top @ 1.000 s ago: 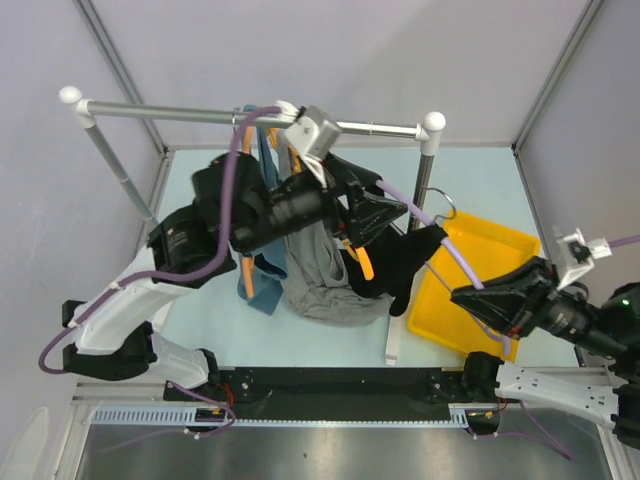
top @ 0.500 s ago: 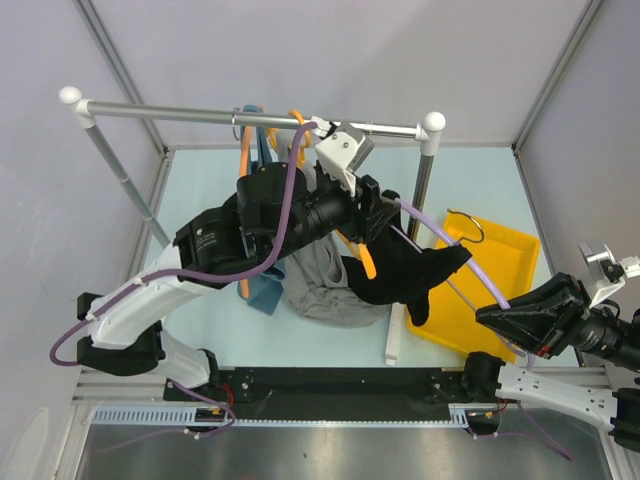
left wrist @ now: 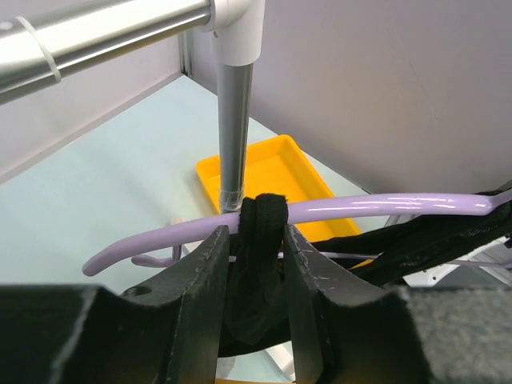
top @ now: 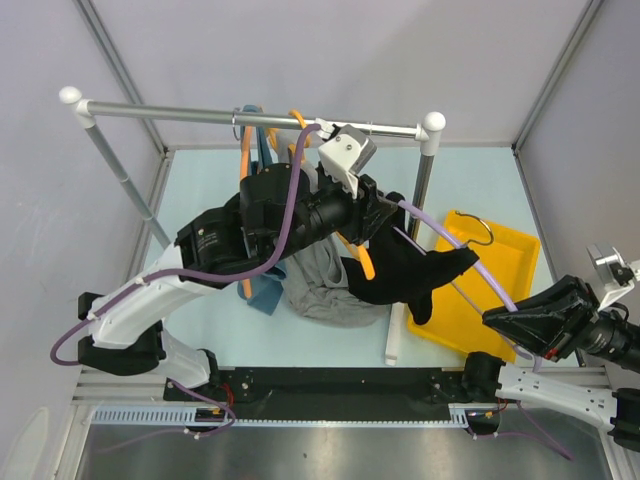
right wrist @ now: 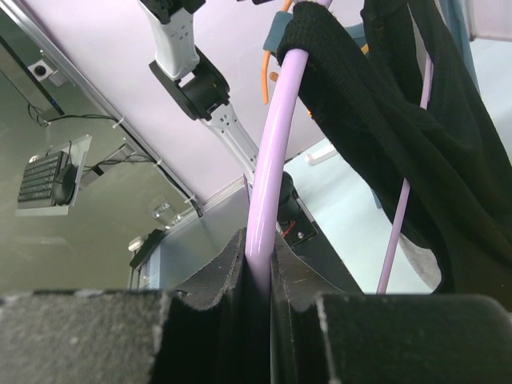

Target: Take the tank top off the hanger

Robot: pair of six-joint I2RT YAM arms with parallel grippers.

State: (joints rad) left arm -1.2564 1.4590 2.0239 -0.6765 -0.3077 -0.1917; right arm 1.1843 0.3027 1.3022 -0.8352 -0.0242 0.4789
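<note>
A black tank top (top: 400, 270) hangs on a lilac hanger (top: 470, 262) held out over the table's right side, off the rail. One shoulder strap (left wrist: 260, 232) loops over the hanger arm (left wrist: 360, 210). My left gripper (left wrist: 256, 240) is closing on that strap just below the arm, a finger on each side; the top view shows this gripper (top: 385, 215) at the hanger's left end. My right gripper (right wrist: 258, 248) is shut on the other end of the hanger (right wrist: 272, 160), with the tank top (right wrist: 416, 136) draped further along it. From above, the right gripper (top: 500, 320) is at the near right.
The clothes rail (top: 180, 112) crosses the back, its right post (left wrist: 232, 120) just behind the hanger. A grey garment (top: 320, 280) and a blue one (top: 265, 290) hang on orange hangers (top: 365, 262) under the left arm. A yellow tray (top: 510, 265) lies at the right.
The left arm lowered a little at the hanger's left end and its jaws narrowed onto the strap. The right arm drew back to the right, pulling the hanger with it.
</note>
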